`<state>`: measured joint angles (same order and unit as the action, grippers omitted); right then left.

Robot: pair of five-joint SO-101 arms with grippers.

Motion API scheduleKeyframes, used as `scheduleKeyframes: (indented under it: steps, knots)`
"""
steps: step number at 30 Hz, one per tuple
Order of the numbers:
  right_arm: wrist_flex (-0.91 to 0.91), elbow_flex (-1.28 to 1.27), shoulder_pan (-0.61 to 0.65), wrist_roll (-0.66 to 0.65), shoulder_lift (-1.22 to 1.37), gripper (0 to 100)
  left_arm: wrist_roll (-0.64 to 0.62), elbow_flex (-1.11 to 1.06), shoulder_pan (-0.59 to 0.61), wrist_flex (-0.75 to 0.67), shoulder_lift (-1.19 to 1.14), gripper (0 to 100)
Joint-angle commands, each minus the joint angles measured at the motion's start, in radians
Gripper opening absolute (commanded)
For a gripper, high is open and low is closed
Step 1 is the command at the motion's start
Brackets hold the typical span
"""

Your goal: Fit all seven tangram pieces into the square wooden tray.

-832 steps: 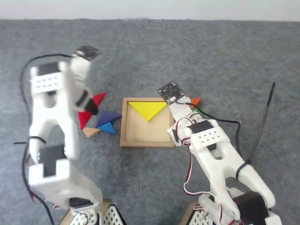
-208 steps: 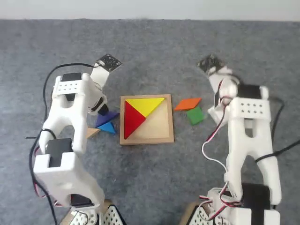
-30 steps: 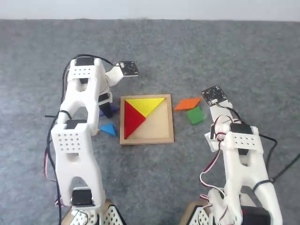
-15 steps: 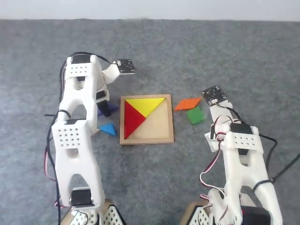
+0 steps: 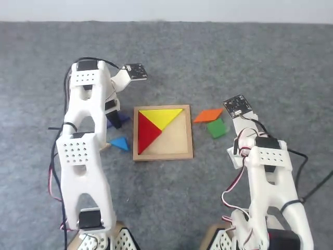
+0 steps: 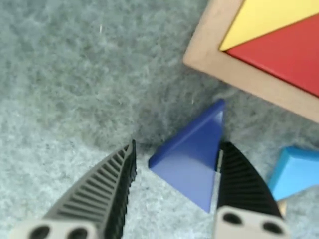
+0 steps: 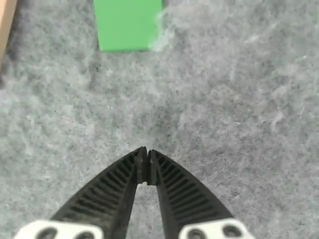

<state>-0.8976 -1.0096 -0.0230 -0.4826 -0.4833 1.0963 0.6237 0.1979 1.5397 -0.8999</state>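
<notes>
The square wooden tray (image 5: 184,148) holds a yellow triangle (image 5: 161,117) and a red triangle (image 5: 147,130). Left of the tray, my left gripper (image 6: 177,149) is open and straddles a dark blue triangle (image 6: 192,159). One finger (image 6: 234,174) touches that triangle's edge; the other stands apart from it. A light blue triangle (image 5: 120,143) lies beside it, and a tan piece (image 5: 105,147) peeks out under the left arm. Right of the tray lie an orange parallelogram (image 5: 208,114) and a green square (image 5: 216,127). My right gripper (image 7: 143,152) is shut over bare carpet, short of the green square (image 7: 128,22).
Grey carpet covers the table. The tray's corner (image 6: 204,55) lies close ahead of the left gripper. Both arm bases stand at the near edge, and open carpet lies behind the tray.
Over the last second the left arm's wrist shifted slightly left and back over the dark blue triangle. The right arm stayed still.
</notes>
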Motion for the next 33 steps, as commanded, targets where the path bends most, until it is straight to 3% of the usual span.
scheduleKeyframes:
  steps: [1, 9, 18, 33]
  knots:
    - [0.018, 0.008, -0.013, 0.002, 0.004, 0.8, -0.009, 0.041, 0.017, 0.000, 0.008, 20]
    - [0.018, 0.008, -0.013, 0.002, 0.004, 0.8, -0.011, 0.041, 0.012, 0.031, 0.009, 12]
    - [0.018, 0.008, -0.015, 0.002, 0.004, 0.8, -0.015, 0.041, 0.009, 0.063, 0.023, 11]
    - [0.018, 0.008, -0.015, 0.002, 0.001, 0.8, -0.018, 0.030, -0.009, 0.212, 0.262, 11]
